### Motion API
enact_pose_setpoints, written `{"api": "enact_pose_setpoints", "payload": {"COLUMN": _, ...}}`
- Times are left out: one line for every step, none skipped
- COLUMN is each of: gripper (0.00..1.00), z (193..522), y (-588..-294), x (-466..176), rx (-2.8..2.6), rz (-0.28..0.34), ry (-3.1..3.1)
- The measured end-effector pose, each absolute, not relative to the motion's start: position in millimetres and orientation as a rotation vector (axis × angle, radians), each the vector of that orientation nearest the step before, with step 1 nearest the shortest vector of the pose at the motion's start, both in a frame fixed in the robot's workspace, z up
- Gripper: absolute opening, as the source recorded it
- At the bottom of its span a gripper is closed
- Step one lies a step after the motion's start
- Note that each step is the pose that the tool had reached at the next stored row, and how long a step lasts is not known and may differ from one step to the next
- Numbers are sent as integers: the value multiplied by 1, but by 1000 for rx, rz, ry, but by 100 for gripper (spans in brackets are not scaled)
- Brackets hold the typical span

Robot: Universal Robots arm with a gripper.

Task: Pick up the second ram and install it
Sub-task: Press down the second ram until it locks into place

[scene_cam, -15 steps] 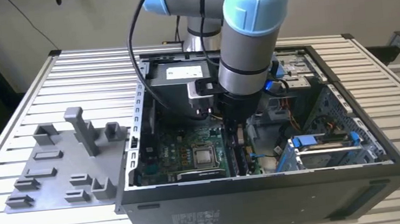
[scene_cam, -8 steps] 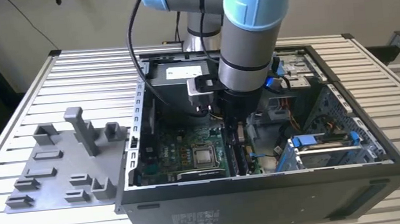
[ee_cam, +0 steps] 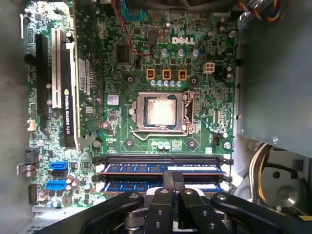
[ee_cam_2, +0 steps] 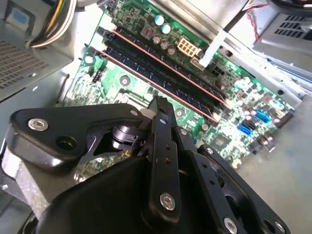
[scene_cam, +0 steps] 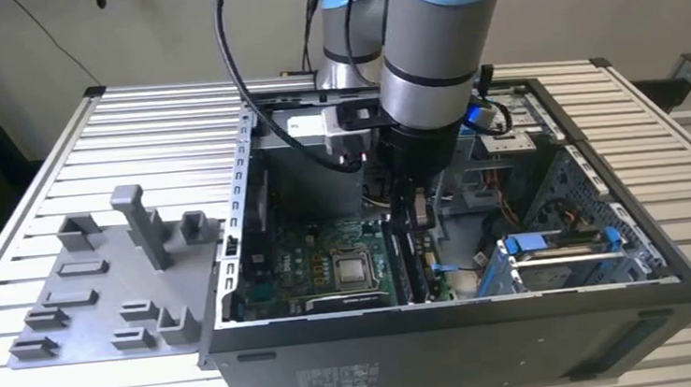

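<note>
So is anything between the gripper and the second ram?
Nothing visible. The gripper is right over the second ram, which sits in a slot beside another stick on the motherboard.

The gripper [ee_cam_2: 161, 105], fingers closed together, hangs over the motherboard [ee_cam_2: 146, 92], its tip just beside two RAM sticks [ee_cam_2: 161, 73] seated in parallel slots.

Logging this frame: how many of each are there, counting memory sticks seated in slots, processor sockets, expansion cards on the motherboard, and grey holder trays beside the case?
Memory sticks in slots: 2
Processor socket: 1
Expansion card: 1
Grey holder tray: 1
Total: 5
</note>
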State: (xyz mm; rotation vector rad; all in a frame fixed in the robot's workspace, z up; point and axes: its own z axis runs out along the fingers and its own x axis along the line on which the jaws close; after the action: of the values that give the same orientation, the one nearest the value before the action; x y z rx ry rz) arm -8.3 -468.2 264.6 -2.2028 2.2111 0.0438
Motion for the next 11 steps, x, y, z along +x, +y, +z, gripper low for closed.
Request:
{"api": "enact_pose_setpoints", "payload": {"gripper": 11, "z": 267, "y": -468, "x": -8, "rx": -2203, "rz": 44, "ry": 2211}}
{"api": "enact_pose_setpoints", "payload": {"gripper": 11, "z": 269, "y": -468, "x": -8, "rx": -2203, "rz": 44, "ry": 2211}}
{"api": "enact_pose_setpoints", "payload": {"gripper": 11, "z": 272, "y": -468, "x": -8, "rx": -2203, "rz": 44, "ry": 2211}}
{"api": "enact_pose_setpoints", "payload": {"gripper": 11, "z": 275, "y": -468, "x": -8, "rx": -2203, "rz": 44, "ry": 2211}}
{"api": "enact_pose_setpoints", "payload": {"gripper": 11, "z": 279, "y": -468, "x": -8, "rx": -2203, "rz": 45, "ry": 2212}}
{"api": "enact_pose_setpoints", "payload": {"gripper": 11, "z": 282, "y": -468, "x": -8, "rx": -2204, "rz": 45, "ry": 2212}}
{"api": "enact_pose_setpoints", "payload": {"gripper": 11, "z": 285, "y": -468, "x": -8, "rx": -2204, "rz": 46, "ry": 2212}}
{"api": "enact_pose_setpoints", "payload": {"gripper": 11, "z": 289, "y": -468, "x": -8, "rx": -2204, "rz": 46, "ry": 2212}}
{"api": "enact_pose_setpoints", "payload": {"gripper": 11, "z": 292, "y": -468, "x": -8, "rx": -2204, "rz": 46, "ry": 2212}}
{"api": "enact_pose_setpoints", "payload": {"gripper": 11, "z": 296, "y": -468, "x": -8, "rx": -2204, "rz": 46, "ry": 2212}}
{"api": "enact_pose_setpoints", "payload": {"gripper": 11, "z": 299, "y": -468, "x": -8, "rx": -2204, "rz": 47, "ry": 2212}}
